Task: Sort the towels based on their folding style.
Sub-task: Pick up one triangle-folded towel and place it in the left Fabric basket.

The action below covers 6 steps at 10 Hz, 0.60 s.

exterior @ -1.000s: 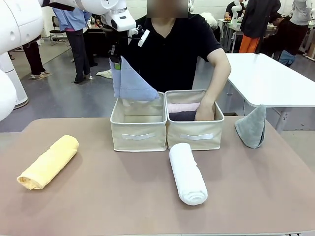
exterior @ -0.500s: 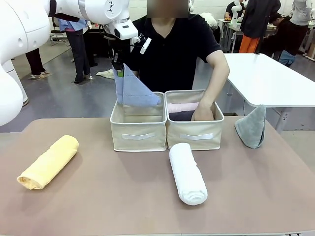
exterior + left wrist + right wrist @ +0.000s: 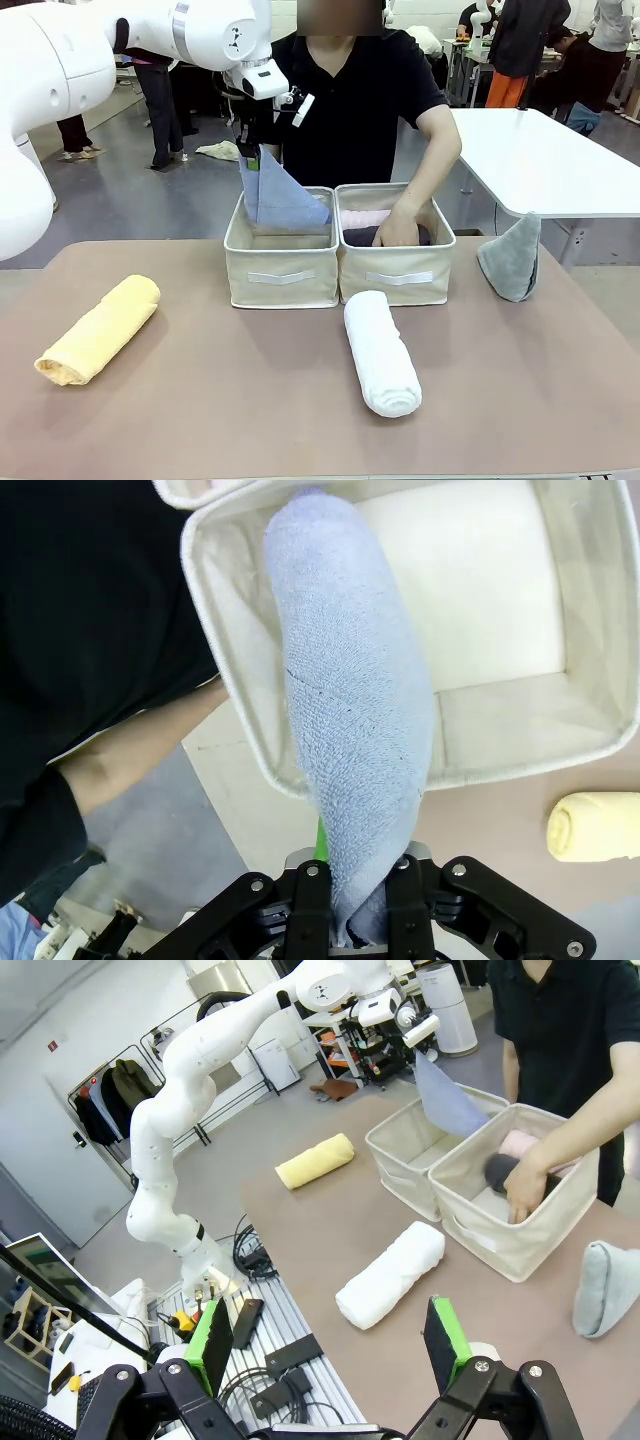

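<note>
**No legible writing**

No word, number or brand can be read in any view. The white strip (image 3: 281, 278) on the front of the left cream bin (image 3: 250, 290) is blank. So is the matching strip (image 3: 399, 278) on the right cream bin (image 3: 360, 290). A dark round mark (image 3: 232, 37) on the white arm (image 3: 150, 30), upper left of the front view, is too small to make out. The same goes for a small red sign (image 3: 62, 1045) on the wall at the upper left of the right wrist view.
</note>
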### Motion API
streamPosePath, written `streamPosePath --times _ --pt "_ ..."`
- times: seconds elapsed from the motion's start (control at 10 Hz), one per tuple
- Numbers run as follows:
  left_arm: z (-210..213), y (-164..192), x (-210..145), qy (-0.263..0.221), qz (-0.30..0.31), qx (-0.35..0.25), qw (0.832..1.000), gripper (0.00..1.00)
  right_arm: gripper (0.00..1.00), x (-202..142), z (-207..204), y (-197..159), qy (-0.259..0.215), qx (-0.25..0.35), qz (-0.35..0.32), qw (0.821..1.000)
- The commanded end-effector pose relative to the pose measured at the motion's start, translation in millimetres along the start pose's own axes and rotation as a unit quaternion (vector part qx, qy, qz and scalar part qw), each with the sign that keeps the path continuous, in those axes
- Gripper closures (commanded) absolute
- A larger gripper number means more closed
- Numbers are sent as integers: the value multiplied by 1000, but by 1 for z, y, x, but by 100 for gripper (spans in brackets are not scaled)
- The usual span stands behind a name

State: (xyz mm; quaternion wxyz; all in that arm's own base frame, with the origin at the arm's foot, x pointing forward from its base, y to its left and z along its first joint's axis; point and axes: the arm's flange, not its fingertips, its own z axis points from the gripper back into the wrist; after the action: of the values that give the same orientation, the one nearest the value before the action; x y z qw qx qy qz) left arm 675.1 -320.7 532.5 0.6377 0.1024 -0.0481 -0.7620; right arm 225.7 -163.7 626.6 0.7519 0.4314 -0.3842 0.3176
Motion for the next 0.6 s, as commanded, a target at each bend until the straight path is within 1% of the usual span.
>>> streamPosePath --times 0.0,0.5 --pt "-7 -2 5 2 8 0 1000 83 0 1 0 -1 -3 9 5 1000" --pt "-34 10 17 17 3 -33 999 83 0 1 0 -1 -3 9 5 1000"
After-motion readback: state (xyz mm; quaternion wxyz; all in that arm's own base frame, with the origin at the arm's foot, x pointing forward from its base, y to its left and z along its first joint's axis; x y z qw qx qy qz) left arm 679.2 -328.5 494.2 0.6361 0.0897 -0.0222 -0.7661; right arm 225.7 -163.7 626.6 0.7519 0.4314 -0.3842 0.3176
